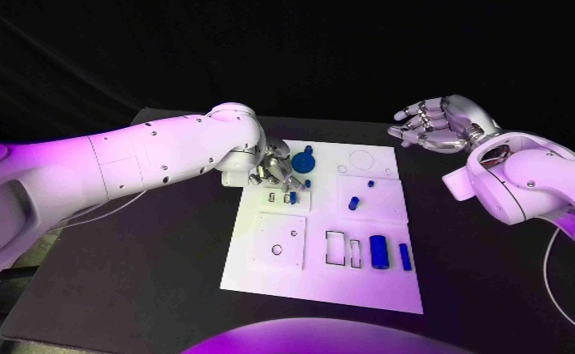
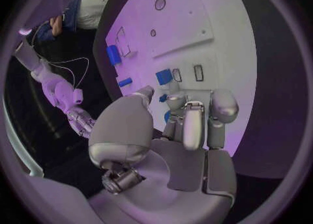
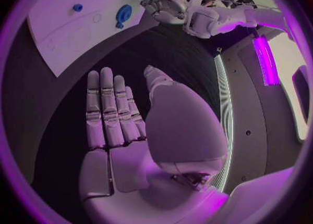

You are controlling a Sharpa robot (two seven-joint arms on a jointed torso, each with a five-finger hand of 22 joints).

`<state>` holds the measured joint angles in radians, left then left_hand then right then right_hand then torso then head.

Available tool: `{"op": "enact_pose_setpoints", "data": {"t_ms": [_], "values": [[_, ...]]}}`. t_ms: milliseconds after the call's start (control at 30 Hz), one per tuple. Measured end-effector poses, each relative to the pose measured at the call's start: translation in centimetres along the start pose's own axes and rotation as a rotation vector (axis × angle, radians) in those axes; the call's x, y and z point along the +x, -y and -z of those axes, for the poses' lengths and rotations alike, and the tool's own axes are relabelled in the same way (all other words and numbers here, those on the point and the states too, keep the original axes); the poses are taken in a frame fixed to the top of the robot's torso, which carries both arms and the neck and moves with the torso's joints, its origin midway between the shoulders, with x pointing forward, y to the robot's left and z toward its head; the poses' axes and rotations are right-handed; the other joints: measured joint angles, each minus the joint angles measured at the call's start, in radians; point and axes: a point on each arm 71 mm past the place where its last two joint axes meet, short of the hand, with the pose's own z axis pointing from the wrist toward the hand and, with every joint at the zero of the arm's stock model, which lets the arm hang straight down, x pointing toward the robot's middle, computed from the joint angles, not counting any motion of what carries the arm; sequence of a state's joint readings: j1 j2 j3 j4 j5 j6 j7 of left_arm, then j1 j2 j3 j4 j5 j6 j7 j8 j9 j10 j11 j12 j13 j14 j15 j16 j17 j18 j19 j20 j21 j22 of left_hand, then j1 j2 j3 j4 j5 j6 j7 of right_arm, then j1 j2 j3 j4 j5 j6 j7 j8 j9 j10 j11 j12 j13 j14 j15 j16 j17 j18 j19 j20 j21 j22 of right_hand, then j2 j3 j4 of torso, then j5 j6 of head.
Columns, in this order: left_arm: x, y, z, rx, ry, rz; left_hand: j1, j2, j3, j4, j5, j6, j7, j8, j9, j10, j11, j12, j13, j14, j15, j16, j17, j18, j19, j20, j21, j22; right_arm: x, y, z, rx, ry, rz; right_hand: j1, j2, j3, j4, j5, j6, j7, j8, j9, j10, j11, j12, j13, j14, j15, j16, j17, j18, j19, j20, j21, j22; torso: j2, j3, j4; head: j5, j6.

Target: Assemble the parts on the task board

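Black table (image 1: 144, 271): matte dark top, carrying the white rectangular task board (image 1: 300, 275) in its middle, long side running near to far.

Left hand (image 1: 273, 169): silver, many-fingered, over the board's far-left part. Its fingers are curled downward at a small blue part (image 1: 293, 197) beside two little rectangular slots. In the left wrist view the fingertips (image 2: 194, 125) are above a small blue piece (image 2: 171, 98) on the board; they do not grip it.

Task board, left half: a square raised panel near the left edge with a small round hole (image 1: 277, 249) in it.

Blue round part (image 1: 304, 159): a disc-like blue piece with a stub on top, lying at the far end of the board just right of the left hand.

Task board, far right: a faint ring outline (image 1: 358, 158) at the far end; two tiny blue pegs (image 1: 371, 182), (image 1: 354, 203) on a square panel below it.

Task board, near right: two empty rectangular slots (image 1: 336, 248), then a thick blue cylinder (image 1: 379, 252) lying lengthwise, then a thinner blue bar (image 1: 405, 257) at its right.

Right hand (image 1: 434, 128): silver, raised off the board's far-right corner, well apart from every part. The right wrist view shows its fingers (image 3: 107, 107) straight and side by side, the palm bare, holding nothing.
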<state>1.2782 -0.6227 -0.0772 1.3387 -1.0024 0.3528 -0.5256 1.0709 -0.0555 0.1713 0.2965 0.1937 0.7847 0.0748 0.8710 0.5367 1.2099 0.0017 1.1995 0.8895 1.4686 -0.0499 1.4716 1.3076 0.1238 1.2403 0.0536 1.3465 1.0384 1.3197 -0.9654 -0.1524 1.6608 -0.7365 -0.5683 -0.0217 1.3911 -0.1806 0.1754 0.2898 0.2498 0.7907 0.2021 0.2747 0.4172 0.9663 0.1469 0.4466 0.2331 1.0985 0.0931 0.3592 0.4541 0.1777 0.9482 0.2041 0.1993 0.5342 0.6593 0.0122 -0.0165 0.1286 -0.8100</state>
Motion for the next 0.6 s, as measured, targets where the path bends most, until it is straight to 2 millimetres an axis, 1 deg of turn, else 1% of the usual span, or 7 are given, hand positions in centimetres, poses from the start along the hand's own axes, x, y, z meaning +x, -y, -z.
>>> {"op": "enact_pose_setpoints", "data": {"t_ms": [67,200,267,333,500,533,600], "values": [[0.03,0.0,0.0,0.0,-0.003,-0.002,0.0,0.0,0.0,0.0,0.0,-0.004,-0.004,0.0,0.0,0.0,0.0,0.0,0.0,0.0,0.0,0.0,0.0,0.0,0.0,0.0,0.0,0.0,0.0,0.01,-0.01,0.0,0.0,-0.002,0.0,0.0,0.0,0.0,0.0,-0.004,-0.003,0.0,-0.001,0.0,0.0,-0.004,-0.004,0.0,0.0,-0.004,-0.002,0.0,0.0,0.0,0.0,-0.003,0.0,0.0,-0.0003,0.001,-0.001],[0.09,0.0,0.0,-0.001,-0.012,-0.006,0.005,0.005,0.0,0.0,0.004,-0.004,-0.004,0.0,0.003,-0.008,0.0,0.0,-0.004,0.0,0.0,0.0,0.0,0.0,0.0,0.0,0.0,0.002,0.0,0.02,-0.01,0.0,0.0,-0.004,0.0,0.0,0.0,0.0,0.0,-0.005,-0.002,0.0,-0.002,0.0,0.0,-0.004,-0.01,0.0,0.0,-0.008,-0.004,0.0,0.0,0.0,-0.005,-0.006,0.0,0.0,-0.0005,0.002,-0.002],[0.14,-0.02,0.0,-0.001,-0.016,-0.008,0.013,0.013,0.0,0.0,0.004,-0.006,-0.001,0.0,0.004,-0.008,0.0,0.0,-0.005,0.0,0.0,0.0,0.0,0.0,0.0,0.0,0.0,0.003,-0.01,0.03,-0.02,0.001,0.0,-0.004,0.0,0.0,-0.004,0.0,0.0,-0.005,-0.002,0.0,-0.003,0.0,0.0,-0.004,-0.012,0.0,0.0,-0.011,-0.005,0.0,0.002,0.002,-0.005,-0.008,0.0,0.0,-0.0003,0.002,-0.002],[0.17,-0.03,-0.01,-0.002,-0.019,-0.009,0.013,0.013,0.0,0.0,0.004,-0.008,0.0,0.0,0.004,-0.008,0.0,0.0,-0.006,0.0,0.0,0.0,0.0,0.0,0.0,0.0,0.0,0.003,-0.02,0.05,-0.02,0.001,0.0,-0.005,0.0,0.0,-0.006,0.0,0.0,-0.005,-0.002,0.0,-0.004,-0.003,0.003,-0.004,-0.015,0.0,0.0,-0.012,-0.006,0.0,0.004,0.003,-0.009,-0.01,0.0,0.0,0.0001,0.002,-0.002],[0.34,0.03,-0.06,0.0,-0.031,-0.011,0.013,0.013,0.003,-0.003,0.007,-0.011,-0.004,0.0,0.005,-0.008,0.0,0.0,-0.007,0.0,0.0,0.0,0.0,0.0,0.0,0.0,0.0,0.003,0.02,0.05,-0.06,0.002,0.0,-0.006,0.0,0.0,-0.006,0.0,0.001,-0.006,-0.001,0.004,-0.006,-0.003,0.003,-0.004,-0.021,0.0,0.0,-0.016,-0.008,0.0,0.004,0.003,-0.009,-0.014,0.0,0.0,0.0005,0.001,-0.001],[0.37,0.05,-0.07,0.0,-0.033,-0.011,0.013,0.013,0.003,-0.003,0.007,-0.011,-0.004,0.0,0.005,-0.008,0.0,0.0,-0.007,0.0,0.0,0.0,0.0,0.0,0.0,0.0,0.0,0.003,0.02,0.05,-0.07,0.002,0.0,-0.006,0.0,0.0,-0.006,0.0,0.004,-0.007,0.0,0.004,-0.006,-0.003,0.003,-0.004,-0.022,0.004,0.003,-0.016,-0.008,0.0,0.004,0.003,-0.009,-0.015,0.0,0.0,0.0005,0.002,-0.001],[0.42,0.07,-0.08,0.001,-0.036,-0.011,0.019,0.019,0.003,-0.003,0.007,-0.011,-0.004,0.0,0.005,-0.008,0.0,0.0,-0.009,0.0,0.0,0.0,0.0,0.0,0.0,0.0,0.0,0.003,0.01,0.07,-0.08,0.003,0.0,-0.006,0.0,0.0,-0.006,0.0,0.005,-0.008,0.001,0.004,-0.007,-0.003,0.003,-0.004,-0.024,0.004,0.003,-0.022,-0.008,0.0,0.004,0.003,-0.013,-0.016,0.0,0.0,0.0004,0.002,-0.002]]}}
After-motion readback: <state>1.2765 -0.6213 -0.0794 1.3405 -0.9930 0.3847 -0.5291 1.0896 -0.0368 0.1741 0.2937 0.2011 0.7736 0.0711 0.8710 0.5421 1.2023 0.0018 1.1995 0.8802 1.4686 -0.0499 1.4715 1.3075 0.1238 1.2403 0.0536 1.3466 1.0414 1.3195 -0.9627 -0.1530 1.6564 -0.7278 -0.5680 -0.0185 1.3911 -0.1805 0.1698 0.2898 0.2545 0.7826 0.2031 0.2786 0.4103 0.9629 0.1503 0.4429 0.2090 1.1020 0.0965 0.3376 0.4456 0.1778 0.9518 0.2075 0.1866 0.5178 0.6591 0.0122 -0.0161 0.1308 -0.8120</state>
